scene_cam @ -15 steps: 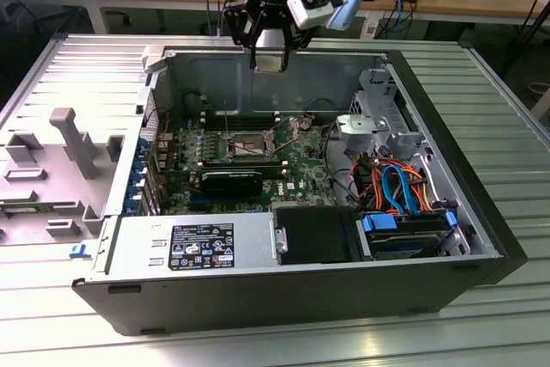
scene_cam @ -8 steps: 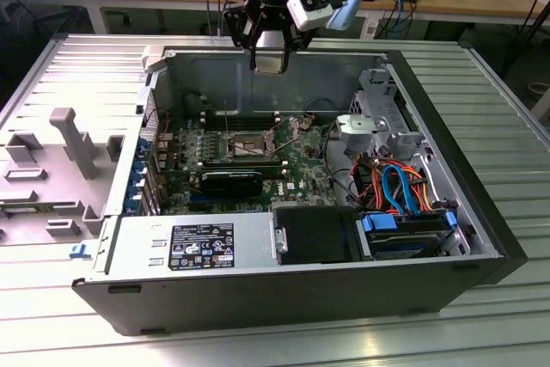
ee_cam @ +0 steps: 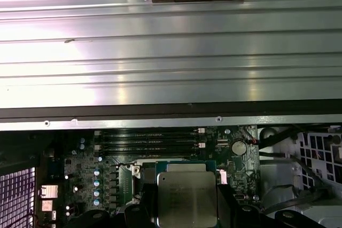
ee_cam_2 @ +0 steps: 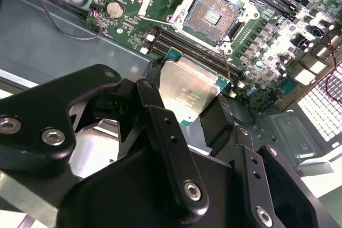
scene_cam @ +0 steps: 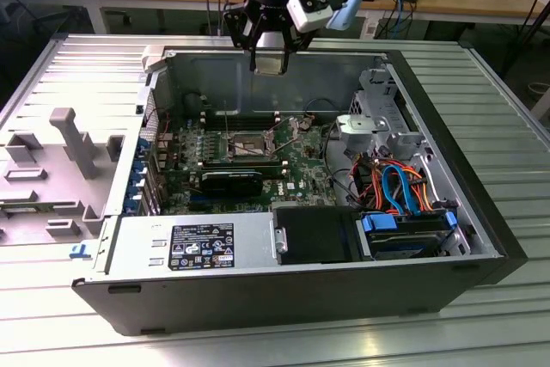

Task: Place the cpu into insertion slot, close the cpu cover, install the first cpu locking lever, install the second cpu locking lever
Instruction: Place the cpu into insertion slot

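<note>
My gripper [scene_cam: 273, 56] hangs above the open computer case, shut on the cpu [scene_cam: 273, 64], a flat square chip with a dull silver top. In the second wrist view the black fingers [ee_cam_2: 160, 116] clamp the cpu [ee_cam_2: 189, 92] by two opposite edges. The insertion slot [ee_cam_2: 211, 12] lies well below it on the green board, open, its dark centre bare inside a silver rim. In the exterior view the insertion slot [scene_cam: 249, 143] sits below and slightly to that view's left of the gripper. The first wrist view has the cpu [ee_cam: 186, 198] hanging over the board. I cannot tell the cpu cover apart from the rim.
Long black memory slots [ee_cam_2: 176, 41] run beside the slot. A silver power supply [scene_cam: 189, 247] and a black drive bay [scene_cam: 314, 234] fill the case front, with orange and blue cables [scene_cam: 395, 182] at the exterior view's right. A grey plastic shroud [scene_cam: 60, 161] lies outside the case.
</note>
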Available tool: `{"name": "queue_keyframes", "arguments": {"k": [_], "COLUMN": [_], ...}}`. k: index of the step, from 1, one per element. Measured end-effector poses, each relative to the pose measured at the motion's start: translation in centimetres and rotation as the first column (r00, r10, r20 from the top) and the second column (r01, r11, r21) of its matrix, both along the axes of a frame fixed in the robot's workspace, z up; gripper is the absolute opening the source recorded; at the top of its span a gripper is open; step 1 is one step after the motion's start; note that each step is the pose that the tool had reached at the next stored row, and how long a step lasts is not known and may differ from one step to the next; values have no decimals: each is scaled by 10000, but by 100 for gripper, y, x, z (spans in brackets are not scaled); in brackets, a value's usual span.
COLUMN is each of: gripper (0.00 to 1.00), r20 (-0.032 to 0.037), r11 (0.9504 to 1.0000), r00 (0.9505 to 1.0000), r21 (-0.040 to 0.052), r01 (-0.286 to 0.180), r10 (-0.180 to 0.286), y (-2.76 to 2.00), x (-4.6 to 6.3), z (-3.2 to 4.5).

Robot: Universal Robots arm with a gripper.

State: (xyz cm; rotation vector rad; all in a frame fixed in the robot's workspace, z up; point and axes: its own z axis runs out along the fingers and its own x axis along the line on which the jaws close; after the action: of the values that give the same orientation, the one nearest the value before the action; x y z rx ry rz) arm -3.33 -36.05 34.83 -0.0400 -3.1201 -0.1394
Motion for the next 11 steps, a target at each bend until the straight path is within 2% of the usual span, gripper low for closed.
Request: {"name": "queue_keyframes", "arguments": {"k": [11], "gripper": [54], "r20": [0], "r11": [10000], "r00": [10000], "r21": [-1], "r01": [0], "r10": [0], "y": [-3], "x": [0], "z": [-27]}}
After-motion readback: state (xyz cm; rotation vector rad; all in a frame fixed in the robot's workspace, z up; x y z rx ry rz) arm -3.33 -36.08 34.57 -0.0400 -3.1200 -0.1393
